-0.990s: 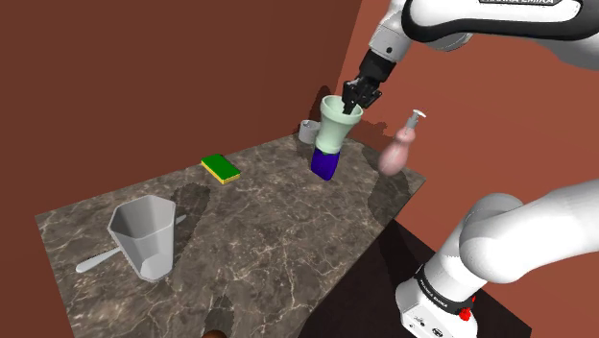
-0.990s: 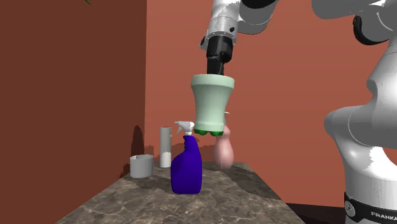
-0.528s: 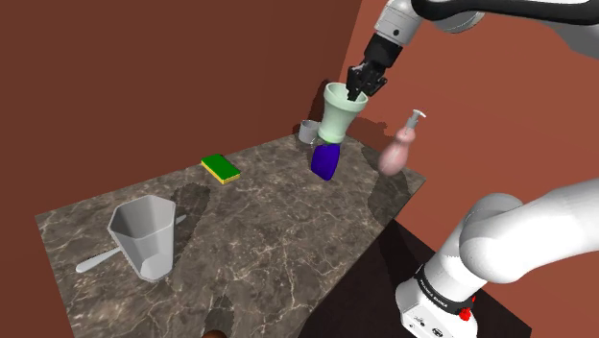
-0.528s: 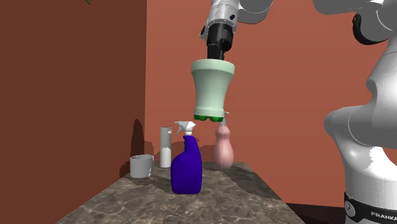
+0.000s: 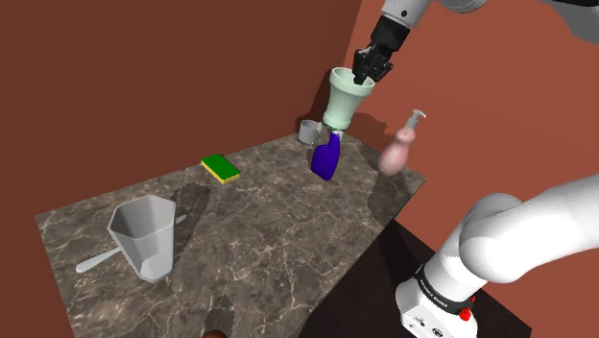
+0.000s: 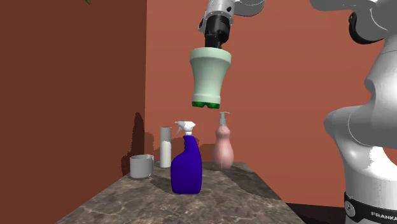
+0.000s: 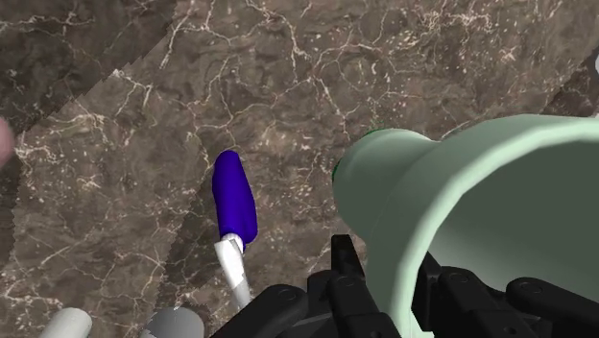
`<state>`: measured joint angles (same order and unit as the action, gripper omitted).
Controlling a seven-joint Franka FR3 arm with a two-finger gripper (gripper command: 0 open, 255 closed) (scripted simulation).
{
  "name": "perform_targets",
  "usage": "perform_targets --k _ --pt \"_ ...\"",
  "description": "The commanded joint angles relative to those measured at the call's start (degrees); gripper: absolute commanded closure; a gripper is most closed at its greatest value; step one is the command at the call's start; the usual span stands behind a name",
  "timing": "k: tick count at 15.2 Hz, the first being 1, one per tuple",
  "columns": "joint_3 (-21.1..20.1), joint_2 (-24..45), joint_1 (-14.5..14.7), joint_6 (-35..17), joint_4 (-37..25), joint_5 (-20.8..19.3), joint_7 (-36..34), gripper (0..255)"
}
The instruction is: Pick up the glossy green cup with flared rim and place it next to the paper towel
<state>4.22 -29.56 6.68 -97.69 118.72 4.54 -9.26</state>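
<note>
The black gripper [image 6: 215, 39] is clamped on the rim of the cup [image 6: 208, 76], one finger inside and one outside. The cup is glossy pale green and waisted, with a flared rim and small darker green feet. It hangs rim-up below the gripper, high above the surface [image 5: 250, 221], which is dark veined marble. Below it, a little aside, stands a blue spray bottle [image 6: 186, 168]. At the far edge stand a white cylindrical paper towel [image 6: 165, 146], a grey pot [image 6: 141, 166] and a pink pump bottle [image 6: 222, 147].
</note>
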Motion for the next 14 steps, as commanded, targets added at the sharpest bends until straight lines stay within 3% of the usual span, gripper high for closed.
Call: perform_targets --k 1,8,14 --pt "1.81 1.91 -0.54 0.25 -1.96 -0.4 2.25 255" --pt "9.03 10.72 -2.55 0.75 -10.4 -0.62 11.54 255" --pt "14.96 20.5 -4.49 2.4 -20.6 1.57 19.8 255"
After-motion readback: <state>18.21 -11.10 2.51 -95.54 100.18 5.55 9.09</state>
